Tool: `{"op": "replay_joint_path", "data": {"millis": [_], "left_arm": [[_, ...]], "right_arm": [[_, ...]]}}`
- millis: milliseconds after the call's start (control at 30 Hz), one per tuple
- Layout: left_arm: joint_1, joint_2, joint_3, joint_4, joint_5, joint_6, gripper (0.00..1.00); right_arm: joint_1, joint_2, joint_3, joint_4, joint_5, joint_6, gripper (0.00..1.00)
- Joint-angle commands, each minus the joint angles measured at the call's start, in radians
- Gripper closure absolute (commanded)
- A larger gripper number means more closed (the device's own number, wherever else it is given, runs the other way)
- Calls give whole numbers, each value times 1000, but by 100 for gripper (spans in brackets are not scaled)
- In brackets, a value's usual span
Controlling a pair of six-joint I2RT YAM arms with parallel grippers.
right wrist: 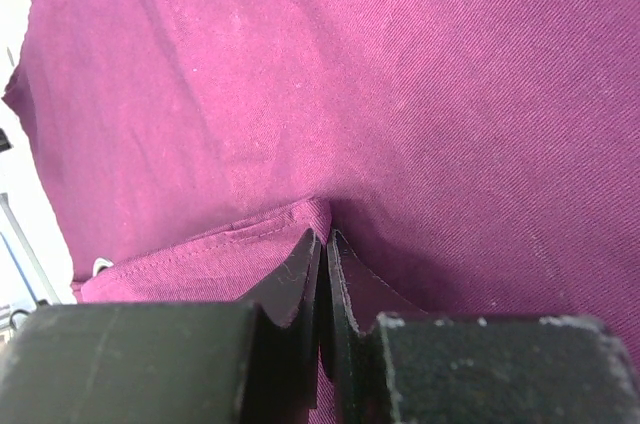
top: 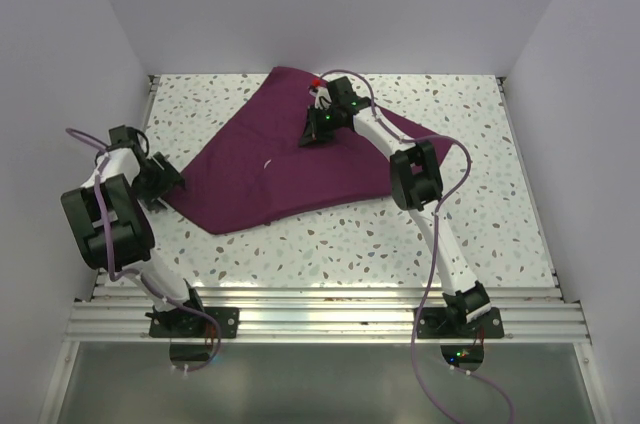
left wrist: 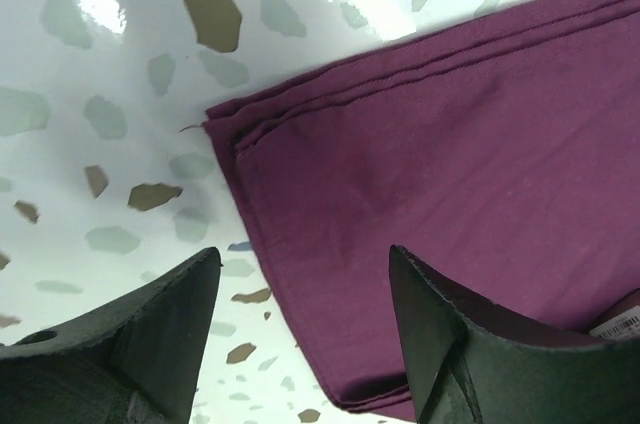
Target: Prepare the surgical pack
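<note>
The drape (top: 280, 164) lies folded in layers on the tabletop (top: 350, 244), spread from the far middle toward the left side, with one corner pointing at the left arm. At that corner several stacked edges show, slightly fanned rather than flush.

The right gripper (top: 315, 134) sits on the far part of the drape, closed on a small pinch of cloth. From the wrist view its fingers meet at the tips with a raised ridge of the drape (right wrist: 300, 94) drawn up between them. The left gripper (top: 165, 179) is spread wide at the near-left corner, holding nothing. In its own view one finger stands over bare tabletop (left wrist: 100, 64) and the other over the drape (left wrist: 450, 194). Whether either finger touches the cloth cannot be told.

Risks from here:
- The right pinch is shallow and looks to take only the top layer. A pull could slip it free, or peel that layer off and undo the fold.
- With the corner unheld, any drag by the right arm would likely slide the whole drape and skew it.
- If the left gripper (left wrist: 302, 252) closes where it is, it may catch only some of the fanned layers, or scrape the tabletop.
</note>
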Motion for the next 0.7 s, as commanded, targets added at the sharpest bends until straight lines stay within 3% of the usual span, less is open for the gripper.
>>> {"op": "replay_joint_path", "data": {"millis": [0,167,267,367,567,600,667], "left_arm": [[10,27,-16,86,53,-11,28],[9,67,-44,106,33,-14,32],[9,110,-58,112,36,-10,39],[9,107,-90,136,49,-7,52],[4,86,-96,158,90,19,87],[4,77,-86,150,101,24,99],[-17,27,-47,114,93,28,100]], "right_arm": [[-8,27,5,36,24,-11,94],[-7,36,23,36,22,-5,93],[-8,38,29,33,24,-4,93],[-7,38,34,32,24,-4,93],[-5,44,37,35,27,4,93],[-4,45,37,35,28,4,93],[-4,48,34,33,30,6,93]]}}
